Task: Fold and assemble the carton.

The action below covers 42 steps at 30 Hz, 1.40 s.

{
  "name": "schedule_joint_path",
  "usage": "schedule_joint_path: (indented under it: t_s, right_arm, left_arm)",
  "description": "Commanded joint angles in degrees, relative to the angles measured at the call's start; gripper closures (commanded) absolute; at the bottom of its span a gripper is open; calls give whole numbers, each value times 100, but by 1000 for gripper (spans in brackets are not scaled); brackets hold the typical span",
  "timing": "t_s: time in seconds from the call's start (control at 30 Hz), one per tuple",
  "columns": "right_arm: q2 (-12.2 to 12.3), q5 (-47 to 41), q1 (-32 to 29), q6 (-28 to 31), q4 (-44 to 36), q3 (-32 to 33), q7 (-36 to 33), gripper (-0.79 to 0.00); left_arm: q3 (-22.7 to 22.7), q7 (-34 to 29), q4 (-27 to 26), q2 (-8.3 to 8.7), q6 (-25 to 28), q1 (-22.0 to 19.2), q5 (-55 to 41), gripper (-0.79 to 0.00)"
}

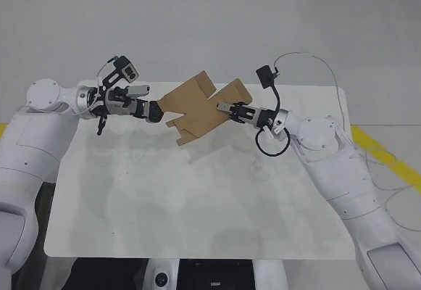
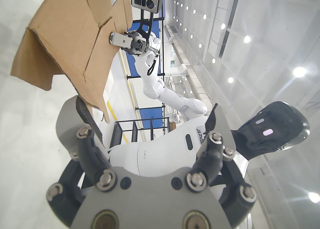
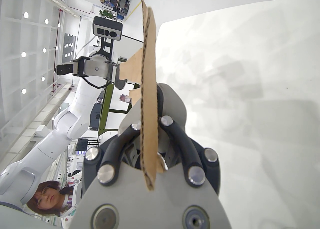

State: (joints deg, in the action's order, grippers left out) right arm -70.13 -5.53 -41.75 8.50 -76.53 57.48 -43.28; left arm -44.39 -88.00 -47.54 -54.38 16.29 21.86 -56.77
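Note:
A flat brown cardboard carton (image 1: 199, 109) with loose flaps hangs in the air over the far part of the white table (image 1: 196, 210). My right gripper (image 1: 228, 110) is shut on its right side; in the right wrist view the clamped panel (image 3: 148, 69) runs edge-on between the fingers (image 3: 172, 104). My left gripper (image 1: 156, 111) is at the carton's left corner. In the left wrist view its fingers (image 2: 75, 117) stand wide apart, and the carton's (image 2: 67, 29) lower edge touches one of them. The right gripper (image 2: 117, 39) also shows there farther off, clamped on the carton.
The table's far edge (image 1: 282, 85) lies just behind the carton. The near and middle parts of the tabletop carry no objects. A thin cable (image 1: 319, 61) loops above the right arm.

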Motion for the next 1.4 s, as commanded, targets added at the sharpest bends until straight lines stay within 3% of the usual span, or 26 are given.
schedule_joint_path:
  t_s: [0.0,0.43,0.57,0.83,1.07,1.37]
  right_arm:
    - [-10,2,6,22,-7,-21,-7,0]
    - [-62,-8,49,131,-28,-49,1,0]
    - [-67,8,47,139,-39,-37,-29,0]
    - [-83,31,54,138,-58,-29,-62,0]
    - [-94,73,67,150,-60,-19,-88,0]
    - [-105,124,57,134,-89,4,-89,0]
  left_arm:
    - [4,0,49,-24,0,-7,-26,-785]
    - [119,0,589,-220,-1,-108,-58,-785]
    - [158,0,734,-286,-13,-150,-102,-640]
    - [235,0,985,-390,-91,-214,-89,-483]
    - [287,0,1243,-484,-1,-294,127,-480]
    - [253,0,1455,-624,0,-344,343,-280]
